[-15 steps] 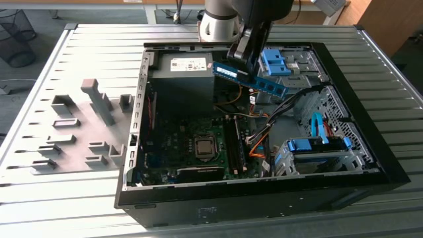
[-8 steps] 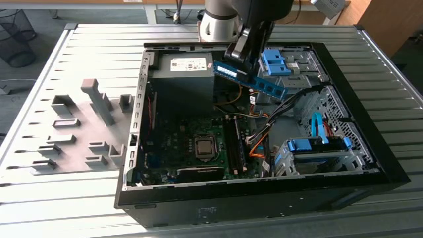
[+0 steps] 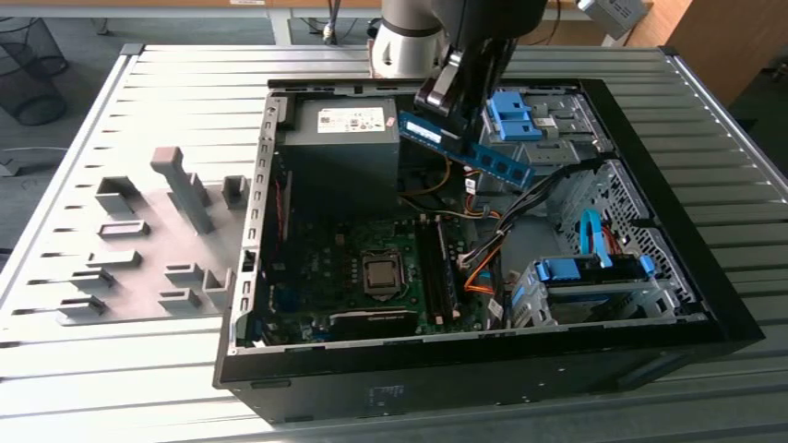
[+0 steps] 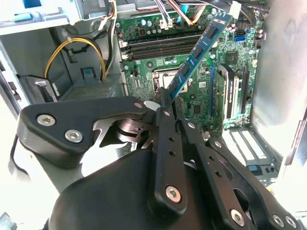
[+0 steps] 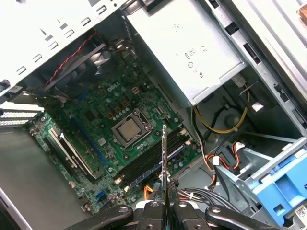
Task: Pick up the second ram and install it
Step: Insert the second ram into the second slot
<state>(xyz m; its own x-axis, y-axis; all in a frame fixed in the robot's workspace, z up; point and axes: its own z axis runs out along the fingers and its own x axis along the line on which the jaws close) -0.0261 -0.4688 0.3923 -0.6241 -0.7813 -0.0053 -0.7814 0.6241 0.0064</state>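
On the slatted metal table (image 3: 87,388), at the exterior view's left, a grey plate of slotted plastic blocks (image 3: 148,249) is laid flat, just beside the open black computer case (image 3: 493,378). Inside the case, further right, a grey power supply (image 3: 339,152) is seen at the far end. The green motherboard (image 3: 320,277) and its processor socket (image 3: 379,274) are seen nearer the camera. Dark memory slots (image 3: 434,268) are set just right of the socket.

Above the far middle of the case, the gripper (image 3: 434,115) is clamped near the middle of the second ram (image 3: 481,157). The second ram is held in the air, tilted, one end lowered toward the exterior view's right, clear of the motherboard. In the second wrist view the second ram (image 4: 199,50) is seen pinched between the closed fingers of the gripper (image 4: 170,98). In the first wrist view it (image 5: 164,163) is shown edge-on above the memory slots (image 5: 153,158).

Blue drive-bay clips (image 3: 511,115) are found just right of the gripper, and a drive cage (image 3: 591,277) lies at the near right.
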